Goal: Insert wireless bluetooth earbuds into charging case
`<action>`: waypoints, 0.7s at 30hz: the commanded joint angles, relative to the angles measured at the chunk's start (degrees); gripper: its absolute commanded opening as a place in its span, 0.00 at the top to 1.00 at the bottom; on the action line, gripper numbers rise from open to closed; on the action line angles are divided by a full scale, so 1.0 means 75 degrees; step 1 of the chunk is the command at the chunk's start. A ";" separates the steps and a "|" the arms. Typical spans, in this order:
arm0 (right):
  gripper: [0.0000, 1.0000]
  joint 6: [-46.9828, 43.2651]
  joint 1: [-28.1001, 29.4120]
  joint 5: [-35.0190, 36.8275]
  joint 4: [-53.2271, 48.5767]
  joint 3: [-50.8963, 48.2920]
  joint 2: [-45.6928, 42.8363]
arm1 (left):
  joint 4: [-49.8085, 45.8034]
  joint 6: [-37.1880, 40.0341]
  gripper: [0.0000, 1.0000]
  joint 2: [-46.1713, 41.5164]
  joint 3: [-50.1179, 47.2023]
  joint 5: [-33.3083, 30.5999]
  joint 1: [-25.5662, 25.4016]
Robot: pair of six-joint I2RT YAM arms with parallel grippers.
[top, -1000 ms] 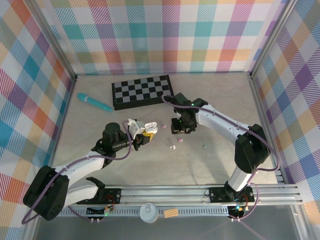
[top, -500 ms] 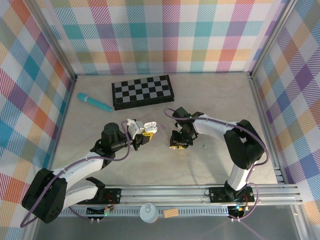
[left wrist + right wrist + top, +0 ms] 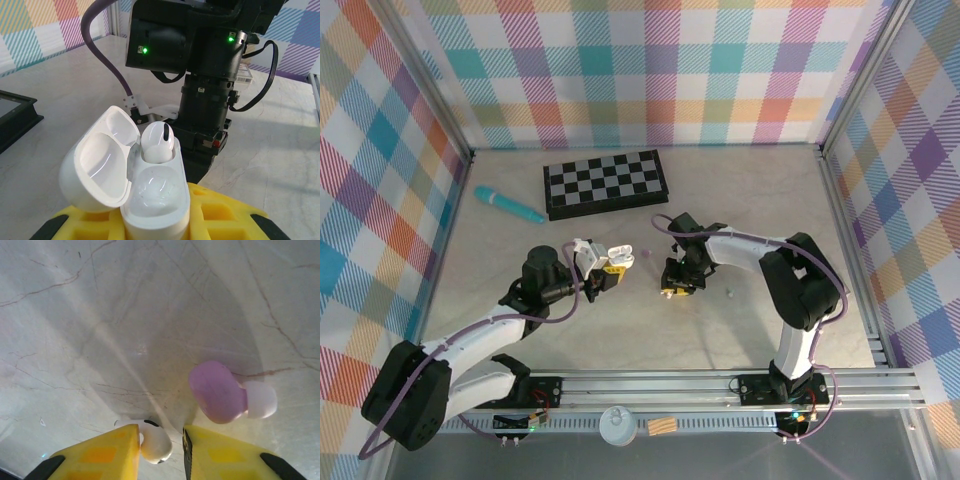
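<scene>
Start at the middle of the bench (image 3: pixel 620 340), towards its right edge. The right gripper (image 3: pixel 161 437) is down at the surface, its jaws narrowly apart with a white earbud (image 3: pixel 156 445) lying between them. A slight gap shows on one side, so treat this bud as straddled, not yet gripped. A pink earbud (image 3: pixel 220 392) lies just beside it on the bench, untouched, and a pale green earbud (image 3: pixel 728 293) lies a little nearer the right edge.

Slightly farther in and to the left, the left gripper (image 3: pixel 605 270) has its jaws closed on the open charging case (image 3: pixel 155 200), lid tipped back. One seated earbud (image 3: pixel 158 142) (white, stem down) occupies the farther socket. The nearer socket is empty.

Judged progress: one bud is in place. You have yet to pick up the white bud and seat it in the empty socket.

The chessboard (image 3: pixel 607 183) near the far edge plays no part.
</scene>
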 commanded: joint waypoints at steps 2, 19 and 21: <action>0.72 -0.0025 0.0020 -0.0296 0.0203 0.0057 0.0146 | -0.0087 0.0199 1.00 -0.0085 0.0295 0.0055 -0.0048; 0.73 0.0003 0.0018 -0.0293 0.0114 -0.0001 0.0132 | -0.0070 0.0221 0.99 -0.0104 0.0263 0.0037 -0.0048; 0.76 -0.0007 0.0019 -0.0248 0.0088 -0.0007 0.0141 | -0.0095 0.0231 0.99 -0.0114 0.0251 0.0028 -0.0048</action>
